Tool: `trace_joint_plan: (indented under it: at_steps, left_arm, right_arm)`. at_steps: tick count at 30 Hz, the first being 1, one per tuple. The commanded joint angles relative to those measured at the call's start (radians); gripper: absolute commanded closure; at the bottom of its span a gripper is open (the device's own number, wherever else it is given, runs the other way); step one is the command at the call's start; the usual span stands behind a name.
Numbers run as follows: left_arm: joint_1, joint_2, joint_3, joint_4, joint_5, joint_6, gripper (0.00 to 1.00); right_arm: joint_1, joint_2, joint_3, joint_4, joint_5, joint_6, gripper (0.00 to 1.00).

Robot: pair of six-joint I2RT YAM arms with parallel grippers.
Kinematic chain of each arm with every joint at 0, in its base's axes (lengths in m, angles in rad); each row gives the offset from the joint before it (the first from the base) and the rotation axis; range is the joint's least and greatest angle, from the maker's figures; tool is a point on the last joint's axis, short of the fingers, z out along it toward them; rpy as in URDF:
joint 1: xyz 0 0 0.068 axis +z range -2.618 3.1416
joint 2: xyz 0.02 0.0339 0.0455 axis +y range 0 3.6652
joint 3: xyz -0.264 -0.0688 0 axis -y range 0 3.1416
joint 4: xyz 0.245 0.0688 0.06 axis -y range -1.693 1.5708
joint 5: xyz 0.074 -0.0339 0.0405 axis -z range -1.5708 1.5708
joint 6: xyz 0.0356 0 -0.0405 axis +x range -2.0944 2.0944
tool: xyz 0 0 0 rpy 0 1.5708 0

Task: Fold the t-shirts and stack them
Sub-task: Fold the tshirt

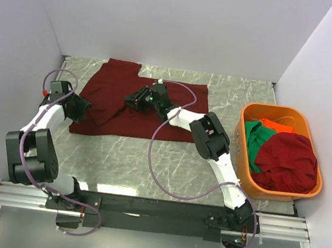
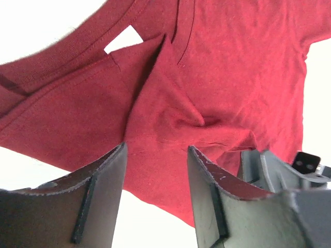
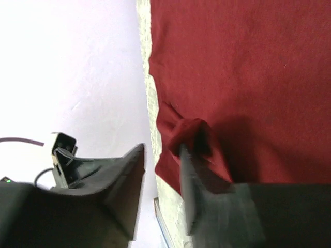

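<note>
Jaws of the left gripper (image 2: 156, 150) stand wide apart in the left wrist view, with nothing between them. Just beyond their tips lies the dark maroon t-shirt (image 2: 232, 67), where a pointed fold of cloth rises toward the neckline at the upper centre of that frame. Seen from the top camera, the left gripper (image 1: 81, 108) sits at the shirt's left edge, in the left middle of the frame.

The right gripper (image 3: 161, 149) has its jaws only narrowly parted. Pale surface shows through the gap, and a small bunch of the maroon t-shirt (image 3: 248, 67) is puckered against the tip of the right-hand finger (image 3: 207, 206). Whether that bunch is truly pinched cannot be told. From above, the right gripper (image 1: 133, 100) is over the middle of the shirt, a little above frame centre.

The maroon t-shirt (image 1: 112, 92) lies spread on the marbled surface (image 1: 124, 161) in the upper middle of the top view, partly folded over itself on its left side. At the right of the frame an orange basket (image 1: 239, 146) holds a green t-shirt (image 1: 252, 141), an orange-red t-shirt (image 1: 274, 125) and another maroon t-shirt (image 1: 286, 161), heaped together unfolded.
</note>
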Motion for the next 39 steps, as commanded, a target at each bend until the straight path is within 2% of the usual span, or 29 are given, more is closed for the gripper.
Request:
trace_joint_plan:
  at_steps: [1, 2, 5, 9, 17, 23, 27, 32, 39]
  left_arm:
    - [-0.026, 0.005, -0.005, 0.008, -0.064, -0.021, 0.45]
    - [-0.033, 0.008, -0.014, 0.022, -0.066, -0.032, 0.45]
    - [-0.052, 0.031, -0.036, 0.054, -0.069, -0.049, 0.44]
    - [-0.092, 0.053, -0.042, 0.076, -0.098, -0.064, 0.39]
    - [-0.125, 0.122, -0.036, 0.093, -0.138, -0.100, 0.41]
    - [-0.131, 0.152, -0.010, 0.085, -0.147, -0.112, 0.52]
    - [-0.132, 0.172, 0.006, 0.090, -0.142, -0.118, 0.69]
    - [-0.132, 0.180, 0.047, 0.077, -0.147, -0.113, 0.77]
    - [-0.134, 0.218, 0.116, 0.082, -0.136, -0.109, 0.97]
  right_arm:
    - [-0.019, -0.014, 0.031, 0.041, -0.019, -0.032, 0.56]
    - [-0.022, -0.022, 0.028, 0.032, -0.016, -0.051, 0.50]
    - [-0.033, -0.050, 0.010, 0.019, -0.013, -0.089, 0.45]
    - [-0.044, -0.094, -0.032, -0.008, -0.003, -0.130, 0.44]
    - [-0.059, -0.206, -0.127, -0.035, 0.025, -0.210, 0.44]
    - [-0.077, -0.272, -0.203, -0.018, 0.028, -0.227, 0.45]
    - [-0.084, -0.309, -0.251, -0.011, 0.034, -0.241, 0.46]
    - [-0.085, -0.347, -0.289, -0.014, 0.044, -0.267, 0.46]
    - [-0.085, -0.378, -0.319, -0.026, 0.053, -0.299, 0.47]
